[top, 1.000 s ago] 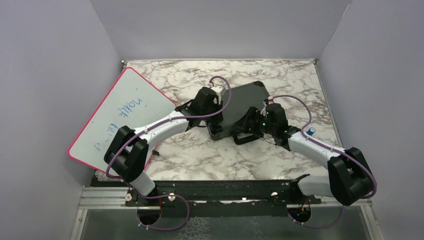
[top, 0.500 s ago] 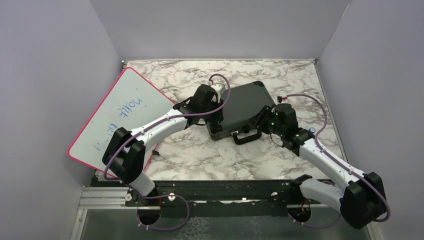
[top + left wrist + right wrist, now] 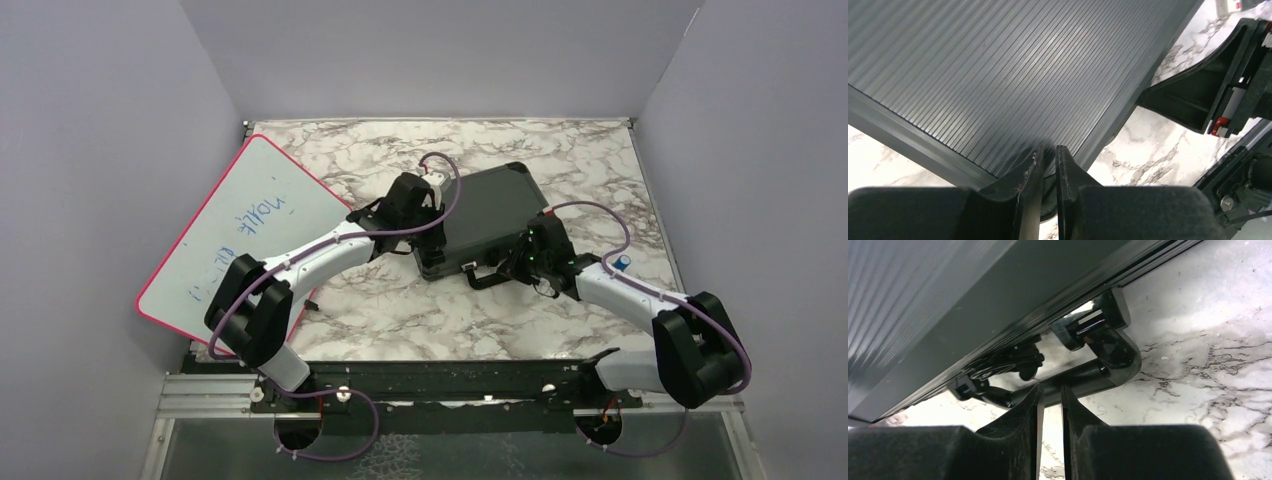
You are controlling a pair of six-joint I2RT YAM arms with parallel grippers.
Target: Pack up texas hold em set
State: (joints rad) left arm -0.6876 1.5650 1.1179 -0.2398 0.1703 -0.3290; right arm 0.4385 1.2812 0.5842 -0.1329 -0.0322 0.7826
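Case: black briefcase (image 3: pixel 480 215) at the centre of the top view, lid down, lying flat and askew on the desk (image 3: pixel 400 320), handle (image 3: pixel 487 278) toward the lower edge of the frame.
Chips, cards, buttons: none in sight, so judged to be inside already, though the lid hides any proof.
Left claw (image 3: pixel 1049 149): clenched to a thin slit, grasping nothing; tips set on the ribbed lid just inside its rim, at the case's left end in the top view.
Reason, left: probably pressing the lid down and pinning the case against sliding.
Right claw (image 3: pixel 1050 387): clenched, nothing seen between the fingers; tips right at the handle bar, just below the chrome latch (image 3: pixel 1088 322). Touching or just short of the bar: cannot tell.
Reason, right: placed at the front edge where handle and latch sit, so likely working the catch or nudging the handle.
Latch state: snapped shut or not, too unclear to say.
Stage: judged near the end, with fastening perhaps all that remains.
Whiteboard (image 3: pixel 240 235): red-edged with blue handwriting, at the left of the top view, apart from the case and no part of the job.
Surface: white marble pattern with grey veins, glossy. A hard case will likely skid on it when pushed.
Room: plain pale lilac walls on three sides, with a black rail carrying the arm bases along the bottom of the frame.
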